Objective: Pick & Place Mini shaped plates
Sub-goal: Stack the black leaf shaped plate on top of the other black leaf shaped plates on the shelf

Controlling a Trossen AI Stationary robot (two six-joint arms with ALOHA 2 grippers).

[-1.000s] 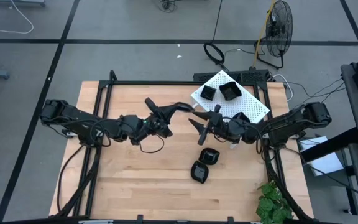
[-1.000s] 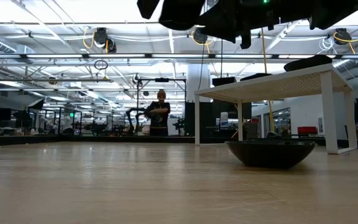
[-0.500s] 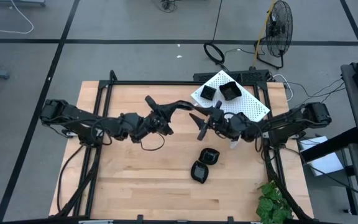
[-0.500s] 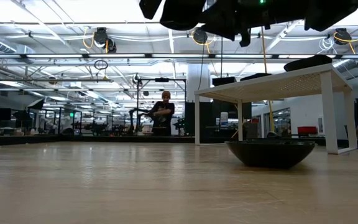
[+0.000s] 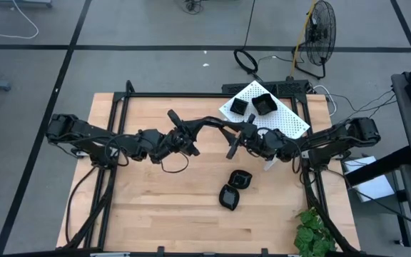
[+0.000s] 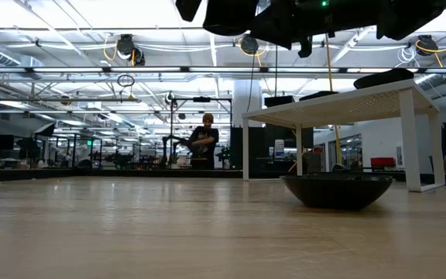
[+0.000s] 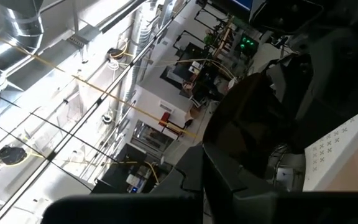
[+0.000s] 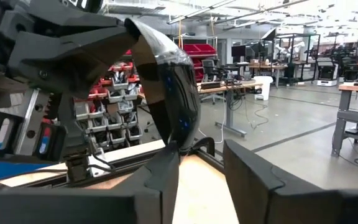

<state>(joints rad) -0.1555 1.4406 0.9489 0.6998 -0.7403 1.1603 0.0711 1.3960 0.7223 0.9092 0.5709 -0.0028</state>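
Above the wooden worktop (image 5: 155, 207), left gripper (image 5: 216, 123) and right gripper (image 5: 235, 132) have closed in, the left pinching one black plate (image 8: 169, 87), the right still closing on it; two plates (image 5: 234, 188) lie toward five o'clock.

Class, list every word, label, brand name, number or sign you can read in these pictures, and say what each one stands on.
None can be read.
White perforated rack: rows of small cross marks, a pattern and not writing.
Red-and-white sign in the room beyond the table: too blurred to read.
Black plates on the table: no markings show.
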